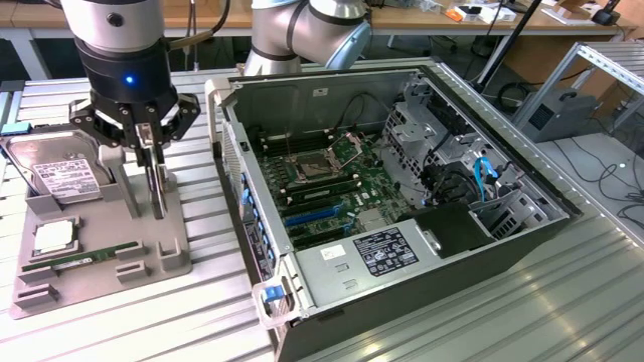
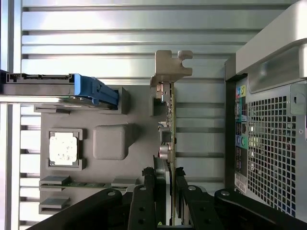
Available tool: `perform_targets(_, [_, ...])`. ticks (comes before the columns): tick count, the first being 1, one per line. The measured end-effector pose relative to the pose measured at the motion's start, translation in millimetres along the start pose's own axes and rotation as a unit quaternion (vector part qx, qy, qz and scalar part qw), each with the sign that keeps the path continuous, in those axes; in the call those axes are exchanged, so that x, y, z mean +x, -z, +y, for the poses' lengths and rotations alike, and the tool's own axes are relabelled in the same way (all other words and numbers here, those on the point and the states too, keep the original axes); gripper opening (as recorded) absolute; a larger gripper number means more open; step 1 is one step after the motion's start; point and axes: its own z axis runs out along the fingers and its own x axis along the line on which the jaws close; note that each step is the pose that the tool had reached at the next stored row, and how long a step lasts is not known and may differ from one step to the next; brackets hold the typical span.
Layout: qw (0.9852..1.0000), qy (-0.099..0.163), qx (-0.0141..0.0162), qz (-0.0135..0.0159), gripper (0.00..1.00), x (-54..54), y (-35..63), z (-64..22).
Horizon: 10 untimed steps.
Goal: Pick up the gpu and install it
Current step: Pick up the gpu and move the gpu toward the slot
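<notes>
The gpu (image 1: 159, 188) is held on edge above the grey holder tray (image 1: 151, 260), at the exterior view's left. From this side it looks like a thin dark blade. In the wrist view the gpu (image 2: 169, 120) is edge-on, with its green board, small components and silver bracket (image 2: 170, 67) at the far end. My gripper (image 1: 153, 151) hangs straight over the card. Its black fingers (image 2: 148, 191) press in on both sides of the card's top edge, so the gripper (image 2: 166, 179) is shut on it. The card's lower edge is clear of the tray.
The tray holds a silver hard drive (image 1: 60, 177), a CPU (image 1: 56, 235) and a green RAM stick (image 1: 86, 259). The open computer case (image 1: 403, 196) lies at the exterior view's right, with its motherboard and blue slot (image 1: 322, 215) exposed. Its rear panel (image 2: 273, 134) is close beside the tray.
</notes>
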Motion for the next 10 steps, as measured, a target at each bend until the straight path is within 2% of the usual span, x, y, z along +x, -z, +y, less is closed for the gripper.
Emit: perform_targets(10, [1.0000,0.000,-0.0026,-0.0001,0.27,0.2,7.5,0.5])
